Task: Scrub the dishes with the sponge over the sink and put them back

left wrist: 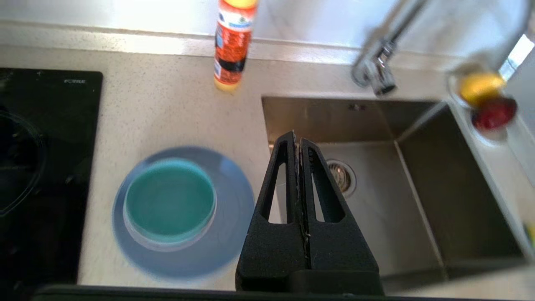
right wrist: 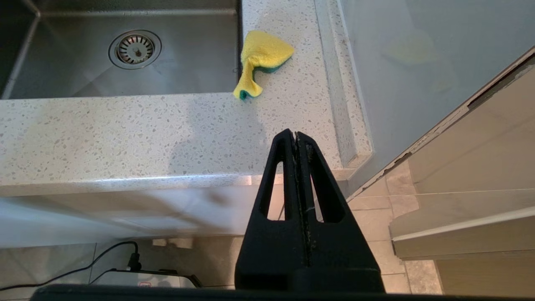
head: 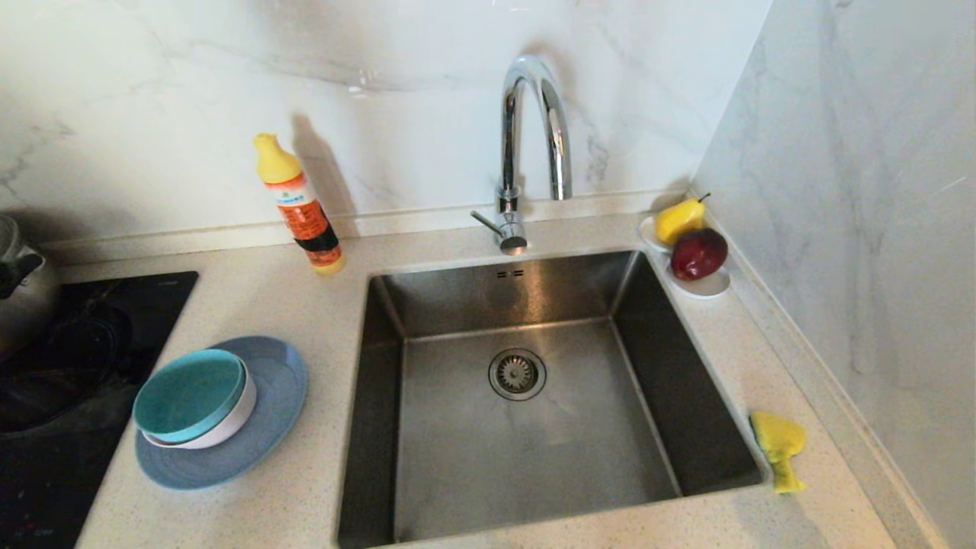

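Note:
The dishes sit stacked on the counter left of the sink point(head: 686, 396): a teal bowl point(head: 191, 395) inside a pale bowl point(head: 232, 428), both on a blue-grey plate point(head: 278, 381). In the left wrist view the teal bowl point(left wrist: 169, 200) and plate point(left wrist: 234, 225) lie below and beside my left gripper point(left wrist: 296, 134), which is shut and empty, hanging above the sink's left rim. The sponge point(head: 778, 446), yellow with a green face and crumpled, lies on the counter right of the sink. My right gripper point(right wrist: 295, 134) is shut and empty, held off the counter's front edge, short of the sponge point(right wrist: 261, 56).
An orange-and-yellow detergent bottle point(head: 301, 210) leans by the back wall. The chrome tap point(head: 526, 145) arches over the sink. A white dish point(head: 705, 286) with a pear and an apple sits at the back right corner. A black hob point(head: 69, 396) and steel pot point(head: 23, 282) stand at left.

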